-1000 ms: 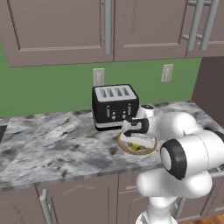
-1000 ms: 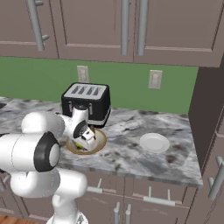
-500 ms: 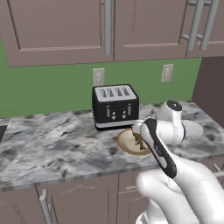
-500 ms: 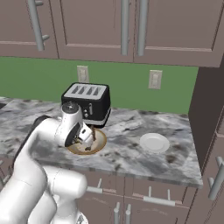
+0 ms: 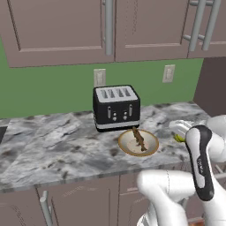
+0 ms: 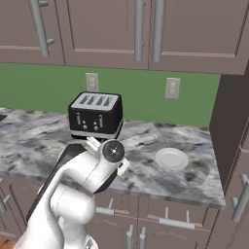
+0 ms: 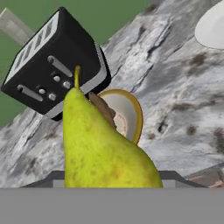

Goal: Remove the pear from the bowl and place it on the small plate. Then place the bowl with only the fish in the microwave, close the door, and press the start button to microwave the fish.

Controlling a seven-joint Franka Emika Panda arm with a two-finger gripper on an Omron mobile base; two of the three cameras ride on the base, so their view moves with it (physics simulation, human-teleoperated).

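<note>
Pear (image 7: 103, 144) held in hand (image 5: 182, 130), lifted clear of bowl (image 5: 138, 142) w/ fish (image 5: 140, 139). Small plate (image 6: 171, 158) lies further right on worktop (image 5: 57, 145); carry rightward.

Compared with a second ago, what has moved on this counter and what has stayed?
The pear has left the bowl: the gripper, low over the bowl a second ago, has lifted it out and swung it right, toward the small plate. The fish, bowl, plate and toaster kept their places.
</note>
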